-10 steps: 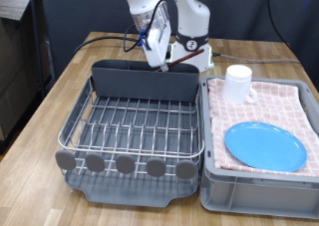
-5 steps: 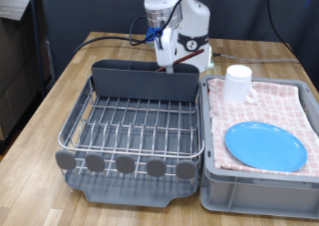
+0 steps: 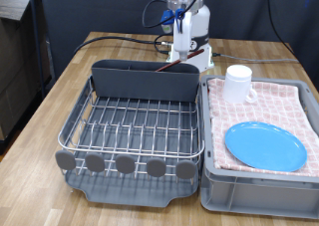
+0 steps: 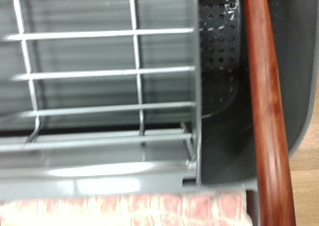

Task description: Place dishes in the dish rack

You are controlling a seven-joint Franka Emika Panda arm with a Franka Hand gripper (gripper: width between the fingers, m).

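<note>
Five grey discs (image 3: 125,163) line the front of the rack (image 3: 135,126), nearest the exterior camera, and behind them the silver wire grid sits bare on its dark tray. At the exterior view's right, just beside the rack, stands a grey crate (image 3: 261,191) lined with pink checked cloth (image 3: 269,112). The blue plate (image 3: 265,146) lies flat on that cloth toward the front, and the white mug (image 3: 237,84) stands upright behind it, near the crate's far corner. Farther back rises the rack's tall grey compartment (image 3: 146,80), across the rear of the grid. Beyond it the gripper (image 3: 182,34) hangs above the table (image 3: 70,82), near the exterior view's top and just above the compartment's rim. Whether its jaws are spread or pressed together cannot be told from either view, and its fingers do not show in the wrist view. The wrist view looks down on the grid and into the perforated compartment (image 4: 221,77), where the reddish-brown spoon (image 4: 267,116) handle runs as a long bar along its edge, with a strip of the checked cloth (image 4: 110,212) showing too. The spoon can be made out in the exterior view.
</note>
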